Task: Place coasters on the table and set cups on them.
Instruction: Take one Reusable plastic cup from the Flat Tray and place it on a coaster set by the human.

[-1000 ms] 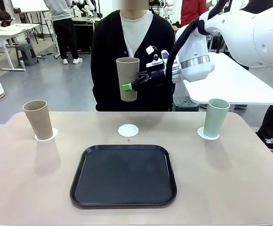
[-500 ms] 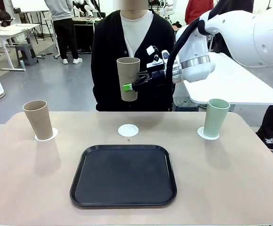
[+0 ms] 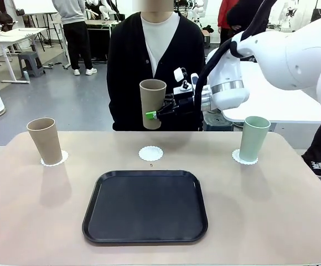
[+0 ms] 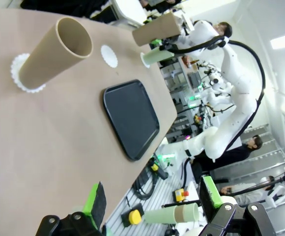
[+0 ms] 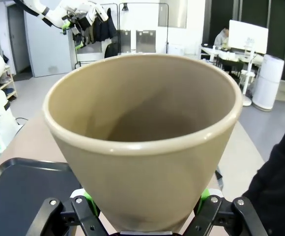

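A: Where's the last cup [image 3: 151,103]?
B: Upright, pinched by the right gripper [image 3: 156,113], up in the air, nearly straight above the bare middle coaster [image 3: 150,153].
A: Left gripper [image 4: 152,201]?
B: Fingers spread, nothing in it, well off. Move's prob. straight down.

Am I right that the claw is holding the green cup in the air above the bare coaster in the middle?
Not quite: the right claw holds a beige-brown cup, as the front view shows. The green cup already stands on its own coaster at the table's right. The rest holds: the middle coaster is bare.
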